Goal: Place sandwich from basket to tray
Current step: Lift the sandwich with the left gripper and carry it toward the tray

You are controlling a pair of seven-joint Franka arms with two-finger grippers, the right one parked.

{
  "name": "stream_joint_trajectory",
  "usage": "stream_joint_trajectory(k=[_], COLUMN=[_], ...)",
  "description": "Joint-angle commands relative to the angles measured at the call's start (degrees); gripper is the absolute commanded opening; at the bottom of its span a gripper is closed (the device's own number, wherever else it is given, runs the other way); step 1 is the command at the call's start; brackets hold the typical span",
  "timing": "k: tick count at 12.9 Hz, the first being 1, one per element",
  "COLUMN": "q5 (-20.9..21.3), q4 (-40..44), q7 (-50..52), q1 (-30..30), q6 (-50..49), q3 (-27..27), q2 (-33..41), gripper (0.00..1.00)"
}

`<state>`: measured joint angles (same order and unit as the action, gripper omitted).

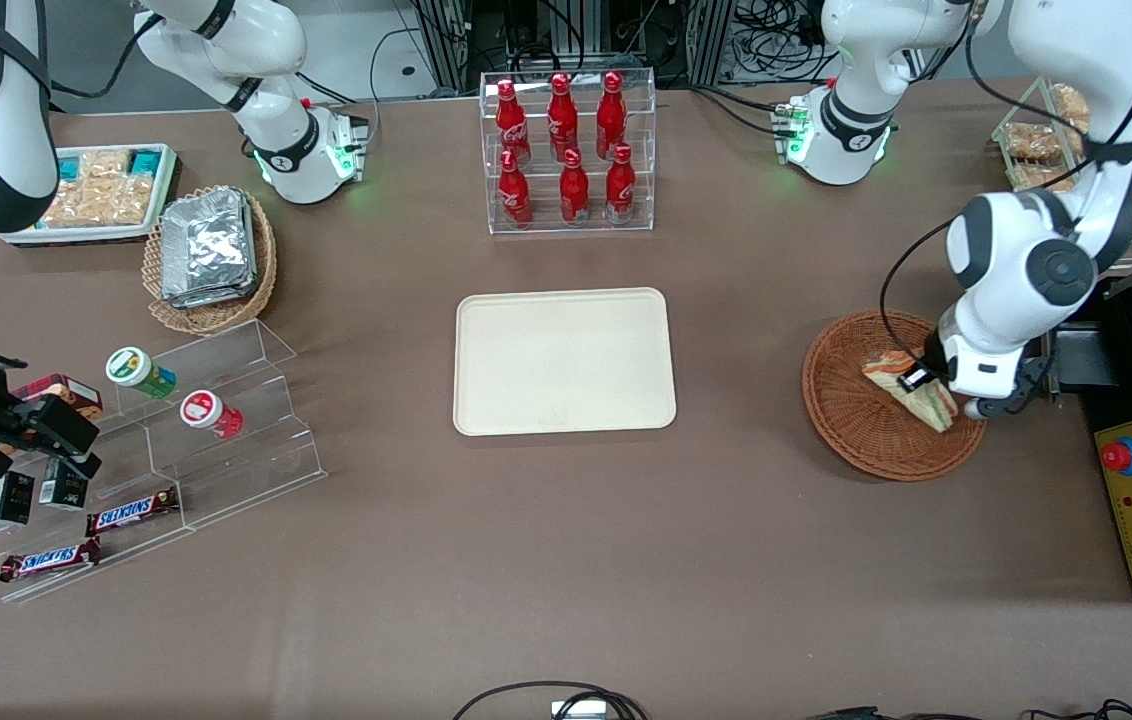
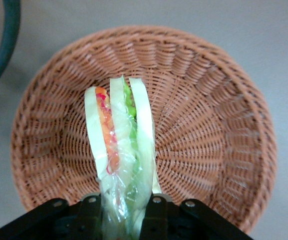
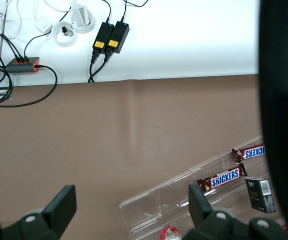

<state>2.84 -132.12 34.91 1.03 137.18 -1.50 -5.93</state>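
Brown counter (image 1: 566, 560), lab clutter along back; gripper (image 2: 126, 220) low over basket (image 2: 218, 135), jaws pinching sandwich (image 2: 121, 150) on both bread faces; sandwich on edge, wrapped, orange and green filling visible, within basket rim; basket at working arm's end of counter; tray (image 1: 564, 360) mid-counter, bare, well apart from basket; rack of red bottles (image 1: 566, 150) farther from front camera than tray.
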Motion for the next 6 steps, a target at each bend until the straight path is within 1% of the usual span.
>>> stream_joint_trajectory(k=[1, 4, 6], q5=[0.85, 0.85, 1.03], q4=[5.09, 12.83, 14.08], q7=[-0.99, -1.08, -0.99], q1=[-1.03, -2.26, -2.27], q6=[-8.12, -15.52, -15.63], q3=[-0.95, -6.03, -10.86], q2=[2.94, 2.15, 1.63], gripper=[0.00, 0.00, 0.00])
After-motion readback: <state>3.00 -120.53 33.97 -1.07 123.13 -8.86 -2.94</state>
